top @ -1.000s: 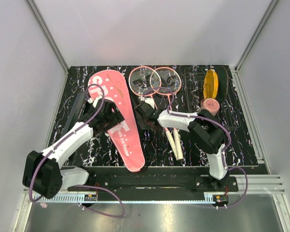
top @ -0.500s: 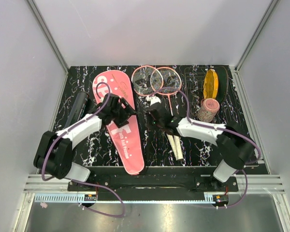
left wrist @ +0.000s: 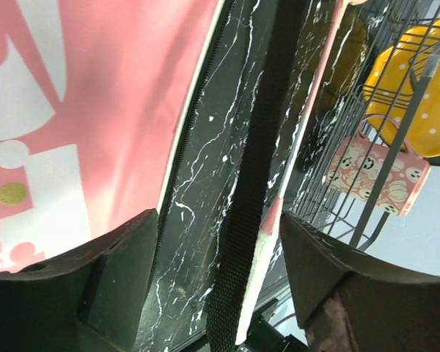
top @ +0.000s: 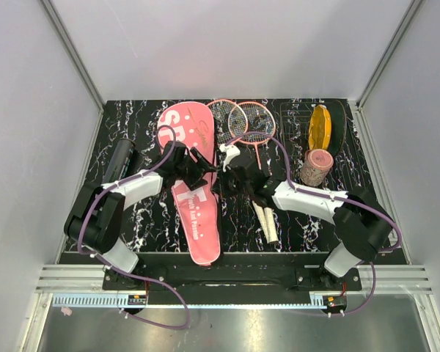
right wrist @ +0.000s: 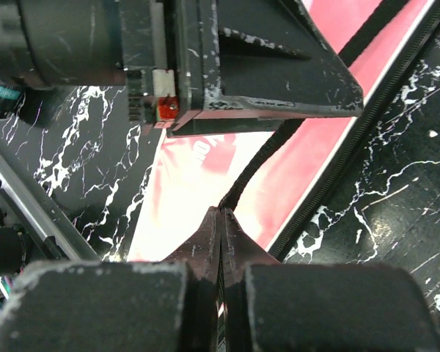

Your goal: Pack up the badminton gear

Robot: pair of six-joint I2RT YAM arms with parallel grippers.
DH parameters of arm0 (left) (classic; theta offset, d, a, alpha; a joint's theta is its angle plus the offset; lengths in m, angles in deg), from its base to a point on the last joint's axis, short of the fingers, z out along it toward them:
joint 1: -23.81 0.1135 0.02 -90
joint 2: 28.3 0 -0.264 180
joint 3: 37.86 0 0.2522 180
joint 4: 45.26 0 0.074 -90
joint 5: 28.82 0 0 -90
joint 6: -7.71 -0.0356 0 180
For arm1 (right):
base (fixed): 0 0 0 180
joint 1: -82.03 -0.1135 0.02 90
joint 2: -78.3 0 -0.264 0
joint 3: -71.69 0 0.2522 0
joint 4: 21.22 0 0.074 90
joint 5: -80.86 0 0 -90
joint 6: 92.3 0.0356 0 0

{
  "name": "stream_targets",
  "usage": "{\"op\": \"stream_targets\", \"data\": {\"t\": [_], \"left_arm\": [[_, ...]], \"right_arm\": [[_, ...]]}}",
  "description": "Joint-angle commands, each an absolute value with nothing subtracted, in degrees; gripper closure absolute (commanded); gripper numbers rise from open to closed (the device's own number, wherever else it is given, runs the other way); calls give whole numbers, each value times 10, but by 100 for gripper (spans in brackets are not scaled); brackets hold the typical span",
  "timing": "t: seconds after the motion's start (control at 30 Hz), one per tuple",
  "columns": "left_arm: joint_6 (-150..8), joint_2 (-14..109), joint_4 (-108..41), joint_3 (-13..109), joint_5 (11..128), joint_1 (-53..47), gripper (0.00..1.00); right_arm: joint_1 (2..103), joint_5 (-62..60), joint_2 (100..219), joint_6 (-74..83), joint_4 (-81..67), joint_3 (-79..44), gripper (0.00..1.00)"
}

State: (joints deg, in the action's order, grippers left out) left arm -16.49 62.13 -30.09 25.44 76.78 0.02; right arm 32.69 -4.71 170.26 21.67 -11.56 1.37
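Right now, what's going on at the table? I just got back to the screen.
Both arms are working at the pink cover in the middle of the table. The right gripper is shut on a black strap that runs alongside the cover. The left gripper is open, with that strap passing between its fingers. The two rackets lie on the table just right of the cover, not yet inside it. The black tube lies near the left edge, with neither gripper on it.

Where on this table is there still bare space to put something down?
Bare: the far left corner beyond the black tube, and the near strip between the pink cover and the racket handles. Crowded: the middle, where the left gripper and right gripper meet.
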Motion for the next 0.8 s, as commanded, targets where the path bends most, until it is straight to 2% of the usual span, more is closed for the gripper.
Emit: {"op": "stream_targets", "data": {"t": [0.0,0.07,0.23,0.47,0.57,0.6,0.67,0.7,0.77], "left_arm": [[-194,635,-343,280,789,0,33],[-200,635,-360,274,799,0,44],[-197,634,-414,253,816,0,56],[-200,636,-463,240,852,-2,62],[-202,643,-476,240,868,-3,85],[-202,643,-475,239,868,-3,100],[-205,641,-474,235,867,-2,100],[-208,638,-466,235,865,-3,100],[-225,625,-445,241,850,0,100]], "right_arm": [[327,8,1680,204,-155,26,100],[327,17,1679,203,-155,26,100],[326,30,1690,194,-148,18,100],[328,47,1687,186,-144,11,100],[330,51,1681,186,-139,7,100],[330,52,1680,184,-137,5,100],[331,54,1677,184,-133,4,100],[332,53,1676,184,-130,2,99],[332,47,1672,184,-118,-2,81]]}}
